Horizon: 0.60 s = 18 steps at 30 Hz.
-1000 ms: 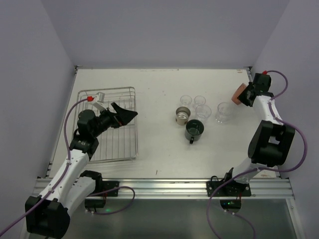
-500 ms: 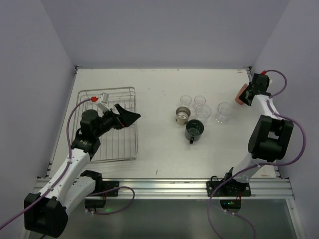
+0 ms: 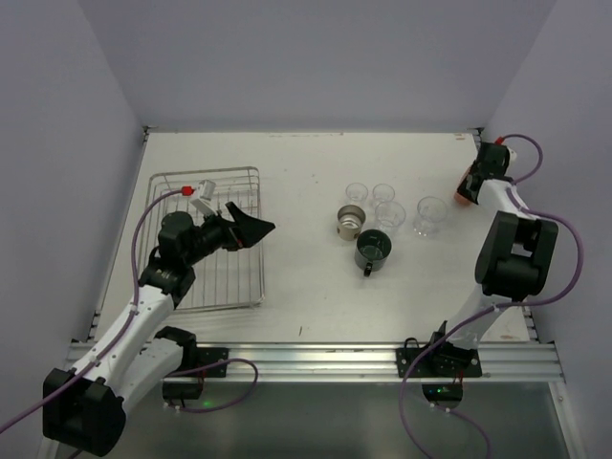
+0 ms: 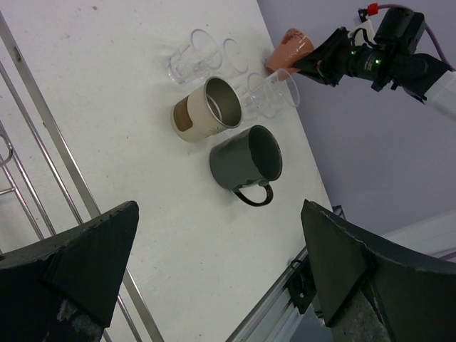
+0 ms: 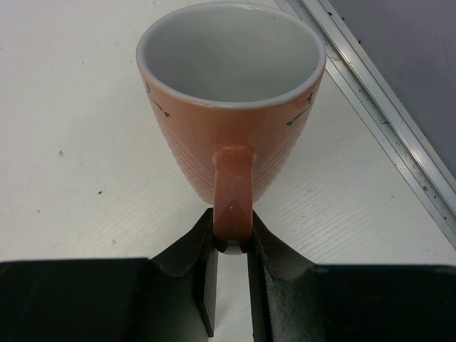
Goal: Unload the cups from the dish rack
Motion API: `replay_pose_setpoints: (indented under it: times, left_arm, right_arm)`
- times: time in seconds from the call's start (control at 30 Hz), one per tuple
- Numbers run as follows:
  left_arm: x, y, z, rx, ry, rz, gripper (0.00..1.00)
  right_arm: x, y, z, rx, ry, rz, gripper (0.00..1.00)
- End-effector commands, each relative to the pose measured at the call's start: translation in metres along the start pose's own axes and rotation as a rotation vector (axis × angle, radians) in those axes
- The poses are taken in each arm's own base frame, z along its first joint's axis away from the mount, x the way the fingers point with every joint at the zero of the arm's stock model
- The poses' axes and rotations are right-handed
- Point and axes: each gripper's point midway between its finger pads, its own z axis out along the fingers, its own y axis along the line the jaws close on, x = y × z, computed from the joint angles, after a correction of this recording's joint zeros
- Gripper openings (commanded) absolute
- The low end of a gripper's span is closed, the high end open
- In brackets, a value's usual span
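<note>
The silver wire dish rack [image 3: 207, 173] sits at the left; its wires show in the left wrist view [image 4: 43, 135]. No cup shows in it, but my left arm hides part of it. My left gripper [image 3: 247, 228] [image 4: 219, 214] is open and empty above the rack's right side. Several clear glasses [image 3: 389, 214], a beige-brown cup [image 3: 351, 222] [image 4: 203, 110] and a dark handled mug [image 3: 373, 250] [image 4: 246, 157] stand on the table. My right gripper [image 3: 470, 182] [image 5: 231, 228] is shut on the handle of the orange-red white-lined cup [image 5: 192, 135] [image 4: 291, 46], low over the table's far right.
The table's right edge rail [image 5: 370, 78] runs close beside the orange cup. A clear glass [image 3: 429, 216] stands just left of the right gripper. The purple side wall is close on the right. The front rail [image 3: 316, 359] carries both arm bases.
My right gripper has lowered the orange cup toward the table and slightly right. My left gripper has shifted a little to the right over the rack's side.
</note>
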Motion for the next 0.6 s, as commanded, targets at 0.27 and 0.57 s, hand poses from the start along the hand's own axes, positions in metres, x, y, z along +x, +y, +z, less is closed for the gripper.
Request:
replay_pose_setpoints:
  times: [0.27, 0.57]
  left_arm:
    - [0.005, -0.004, -0.001, 0.019, 0.003, 0.048, 1.0]
    - [0.01, -0.009, -0.006, 0.04, 0.005, 0.044, 1.0]
  right_arm:
    - [-0.039, 0.009, -0.006, 0.041, -0.105, -0.044, 0.0]
    - [-0.007, 0.006, -0.006, 0.081, -0.004, -0.066, 0.0]
